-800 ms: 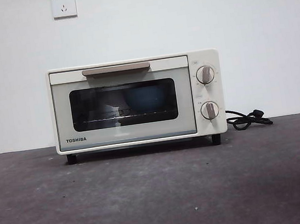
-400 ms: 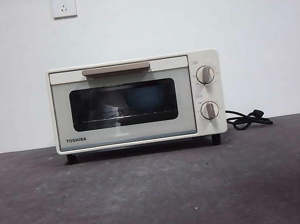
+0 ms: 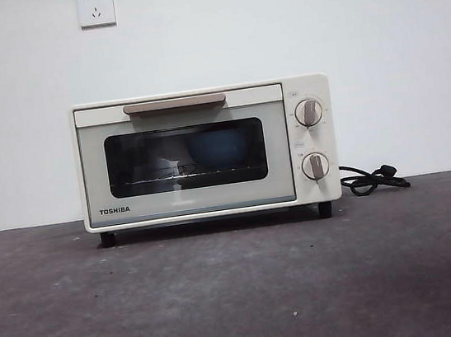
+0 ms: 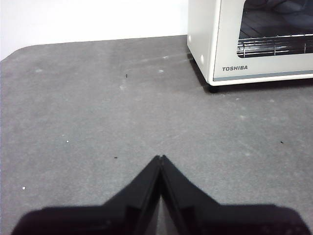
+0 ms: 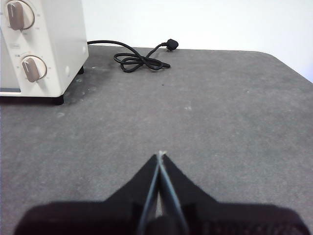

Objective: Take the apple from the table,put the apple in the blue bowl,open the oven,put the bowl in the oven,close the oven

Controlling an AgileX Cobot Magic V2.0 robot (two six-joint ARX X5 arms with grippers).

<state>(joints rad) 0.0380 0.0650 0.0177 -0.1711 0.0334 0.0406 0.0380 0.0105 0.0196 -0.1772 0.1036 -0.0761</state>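
Note:
The cream-white oven (image 3: 207, 153) stands at the back of the table (image 3: 242, 291) with its door closed. Through the dark glass I make out the blue bowl (image 3: 219, 148) on the rack inside. The apple is hidden from view. My left gripper (image 4: 161, 157) is shut and empty, low over the table, off the oven's (image 4: 254, 39) TOSHIBA corner. My right gripper (image 5: 160, 154) is shut and empty too, over bare table on the knob side of the oven (image 5: 39, 46). Neither arm shows in the front view.
A black cord with plug (image 3: 372, 180) lies coiled on the table by the oven's knob side, also in the right wrist view as the cord (image 5: 139, 58). Two wall sockets (image 3: 96, 7) sit high on the white wall behind.

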